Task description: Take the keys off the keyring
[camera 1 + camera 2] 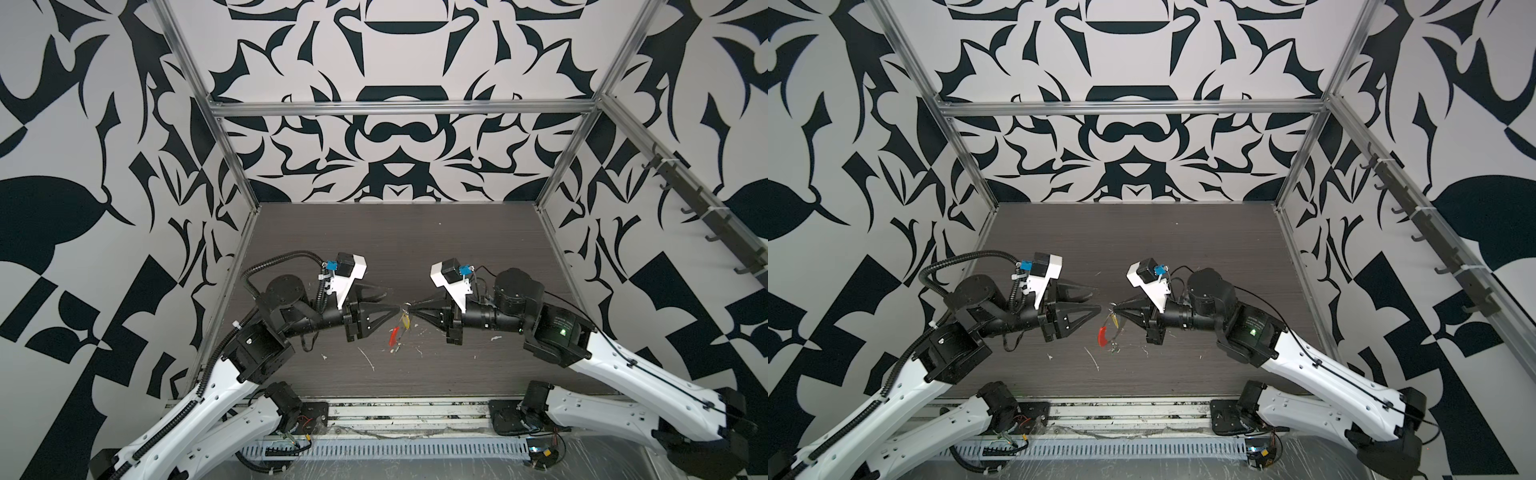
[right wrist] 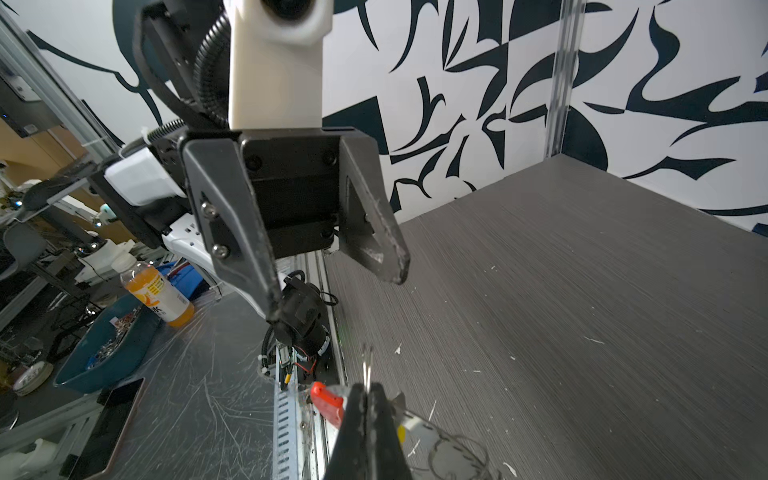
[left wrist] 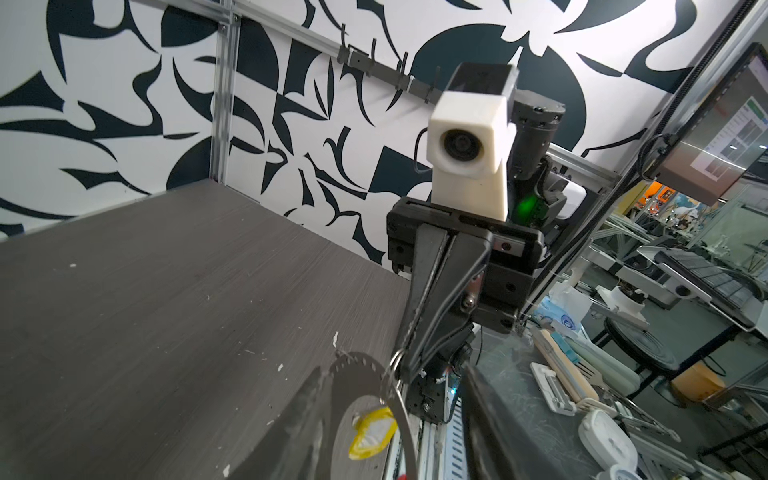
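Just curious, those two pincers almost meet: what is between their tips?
Only the keyring, its wire pinched by the shut right pincer; the left pincer stands open. Both top views show it.

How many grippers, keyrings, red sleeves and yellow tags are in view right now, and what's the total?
Grippers: 2 (left gripper, right gripper)
keyring: 1
red sleeve: 1
yellow tag: 1
Total: 5

Both top views look down from high over the table (image 1: pixel 415 232) — wrist views sit low, close, facing each other.
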Tool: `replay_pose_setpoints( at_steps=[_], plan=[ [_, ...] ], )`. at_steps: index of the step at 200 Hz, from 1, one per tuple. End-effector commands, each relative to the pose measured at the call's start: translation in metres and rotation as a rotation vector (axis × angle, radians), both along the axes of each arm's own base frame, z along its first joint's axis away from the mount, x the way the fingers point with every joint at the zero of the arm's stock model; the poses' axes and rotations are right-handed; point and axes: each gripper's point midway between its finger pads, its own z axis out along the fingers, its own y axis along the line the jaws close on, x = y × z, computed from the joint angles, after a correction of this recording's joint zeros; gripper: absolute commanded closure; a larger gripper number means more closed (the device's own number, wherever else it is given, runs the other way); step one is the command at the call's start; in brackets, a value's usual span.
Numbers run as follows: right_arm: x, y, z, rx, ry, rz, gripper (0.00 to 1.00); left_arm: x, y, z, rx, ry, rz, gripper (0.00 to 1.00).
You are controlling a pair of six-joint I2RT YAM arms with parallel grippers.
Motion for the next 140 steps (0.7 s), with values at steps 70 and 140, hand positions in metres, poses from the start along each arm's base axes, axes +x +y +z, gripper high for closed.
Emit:
replay_pose_setpoints(
  at_steps=[70, 140],
  plan=[
    [-0.002, -0.004, 0.024, -0.045, -0.059, 0.012, 1.0, 0.006, -0.013, -0.006, 0.085, 0.049, -0.043, 0.57],
    [-0.003, -0.004, 0.025, -0.077, -0.066, 0.024, 1.0, -0.001, -0.018, -0.009, 0.095, 0.067, -0.104, 0.7]
  ],
)
